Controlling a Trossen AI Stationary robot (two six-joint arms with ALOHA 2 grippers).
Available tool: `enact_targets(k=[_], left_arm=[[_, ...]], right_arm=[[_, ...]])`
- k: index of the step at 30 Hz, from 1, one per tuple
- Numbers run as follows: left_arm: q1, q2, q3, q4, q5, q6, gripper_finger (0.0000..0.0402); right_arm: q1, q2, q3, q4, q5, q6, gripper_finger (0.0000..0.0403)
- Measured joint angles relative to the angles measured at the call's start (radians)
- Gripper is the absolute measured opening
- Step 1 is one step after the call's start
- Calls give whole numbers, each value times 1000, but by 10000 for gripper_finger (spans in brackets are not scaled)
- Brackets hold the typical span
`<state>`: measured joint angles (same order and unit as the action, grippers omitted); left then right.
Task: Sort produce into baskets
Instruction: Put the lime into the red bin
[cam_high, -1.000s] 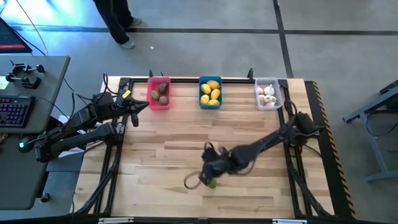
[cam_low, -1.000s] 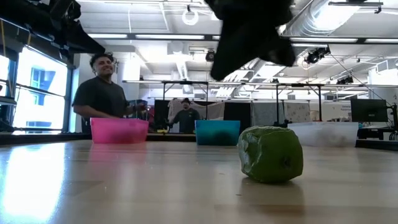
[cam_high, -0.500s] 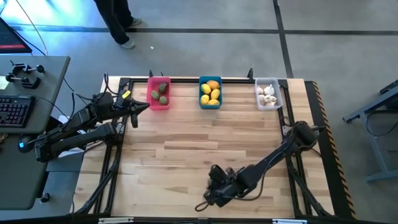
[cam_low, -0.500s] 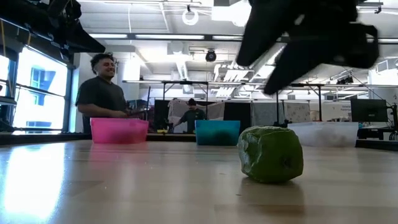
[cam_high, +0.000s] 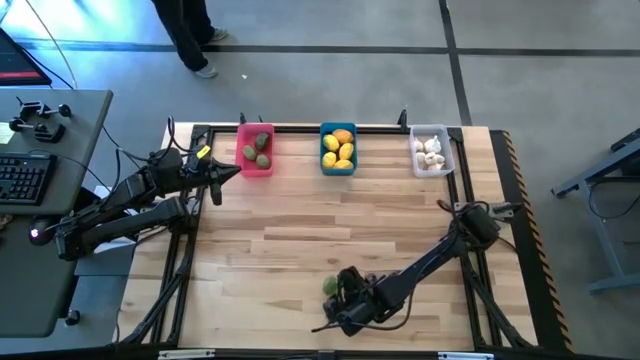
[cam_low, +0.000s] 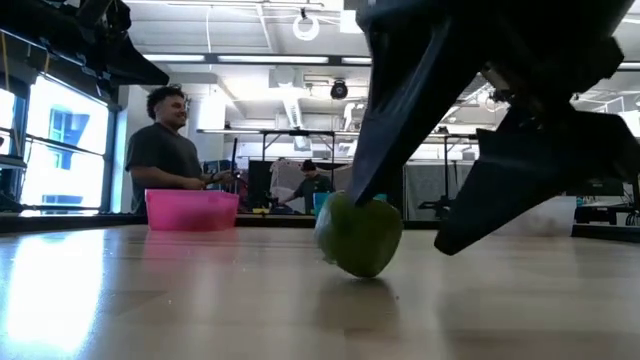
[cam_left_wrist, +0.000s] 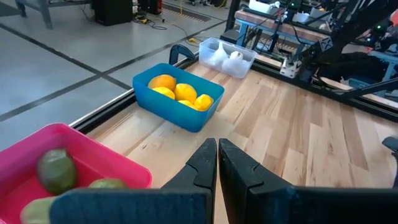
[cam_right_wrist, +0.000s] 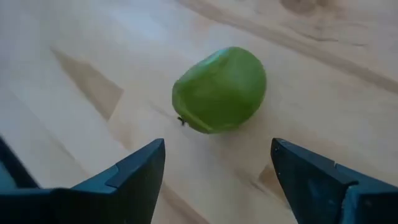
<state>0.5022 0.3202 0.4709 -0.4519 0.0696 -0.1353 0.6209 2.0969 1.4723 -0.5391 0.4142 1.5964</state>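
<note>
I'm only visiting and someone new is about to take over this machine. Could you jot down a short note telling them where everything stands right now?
Right gripper: open, low over the table's near edge, the loose green fruit just ahead of its fingers, not gripped.
Left gripper: shut, empty, waiting beside the pink basket.
Done: green pieces lie in the pink basket, yellow ones in the blue basket, white ones in the pale basket.
Left: grasp that last green fruit and put it in the pink basket.

Right gripper (cam_right_wrist: 214, 165) low, fingers spread; left gripper (cam_left_wrist: 217, 163) closed.
</note>
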Motion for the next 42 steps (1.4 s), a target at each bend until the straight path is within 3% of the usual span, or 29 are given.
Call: enact_targets(k=[12, 22, 30, 42], left_arm=[[0, 0, 0, -10, 0, -18, 3], [0, 0, 0, -15, 0, -12, 3], [0, 0, 0, -17, 0, -11, 3], [0, 0, 0, -17, -1, -10, 3]], right_arm=[[-57, 10, 0, 7, 58, -52, 284], [-100, 10, 0, 65, 51, -497, 284], [-100, 10, 0, 56, 8, -592, 281], [-100, 27, 3, 110, -43, -596, 188]])
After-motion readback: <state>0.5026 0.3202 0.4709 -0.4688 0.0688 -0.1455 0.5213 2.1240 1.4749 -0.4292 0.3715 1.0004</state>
